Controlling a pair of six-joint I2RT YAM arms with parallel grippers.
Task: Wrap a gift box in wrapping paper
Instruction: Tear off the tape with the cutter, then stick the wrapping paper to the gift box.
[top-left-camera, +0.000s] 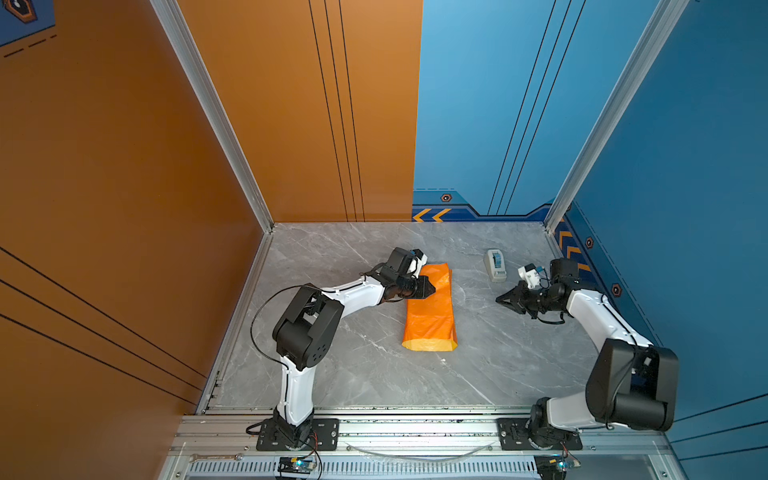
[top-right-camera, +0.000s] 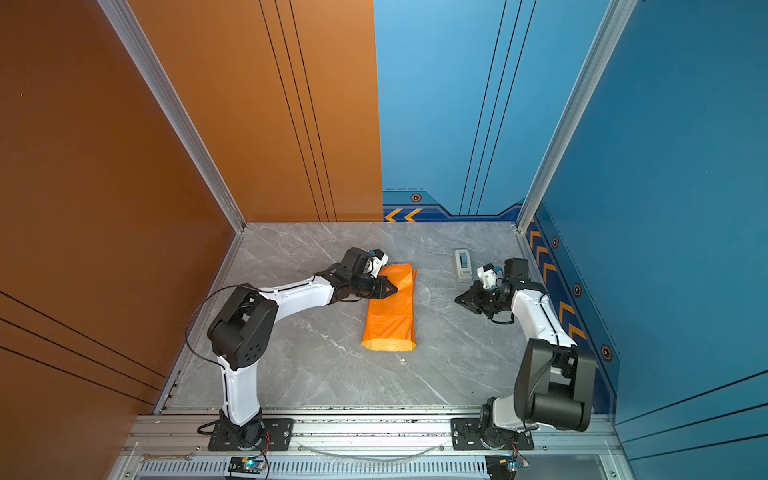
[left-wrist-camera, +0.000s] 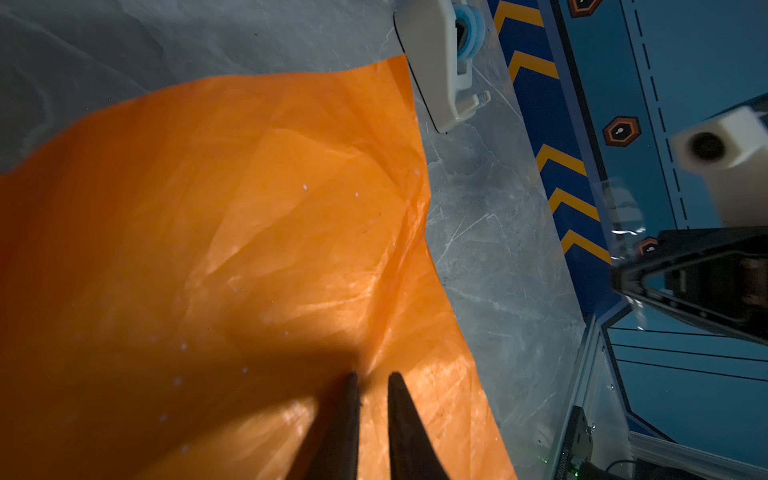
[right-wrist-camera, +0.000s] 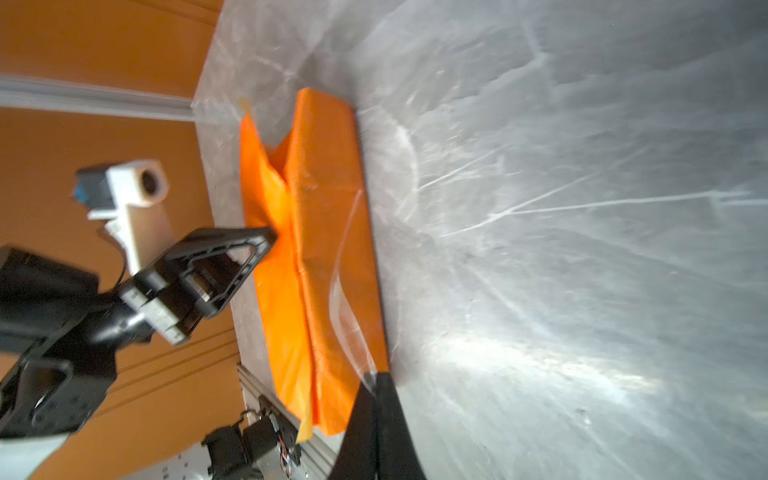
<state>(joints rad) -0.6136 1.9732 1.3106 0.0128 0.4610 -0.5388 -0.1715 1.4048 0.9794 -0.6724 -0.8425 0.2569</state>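
The wrapping paper (top-left-camera: 430, 311) (top-right-camera: 390, 307) lies mid-table as a long parcel, orange face out, with a pale yellow edge at its near end. The gift box is hidden inside it. My left gripper (top-left-camera: 432, 286) (left-wrist-camera: 371, 376) rests on the parcel's far left part. Its fingers stand a narrow gap apart, tips on the paper (left-wrist-camera: 249, 228) beside a crease. My right gripper (top-left-camera: 498, 299) (right-wrist-camera: 376, 376) hovers to the right of the parcel (right-wrist-camera: 328, 208), shut on a strip of clear tape (right-wrist-camera: 345, 291) that curls away from its tips.
A white tape dispenser (top-left-camera: 494, 265) (left-wrist-camera: 440, 62) with a blue roll stands at the back right, close to the right arm. Orange and blue walls enclose the marble table (top-left-camera: 353, 374) on three sides. A wrench (top-left-camera: 216, 457) lies on the front rail.
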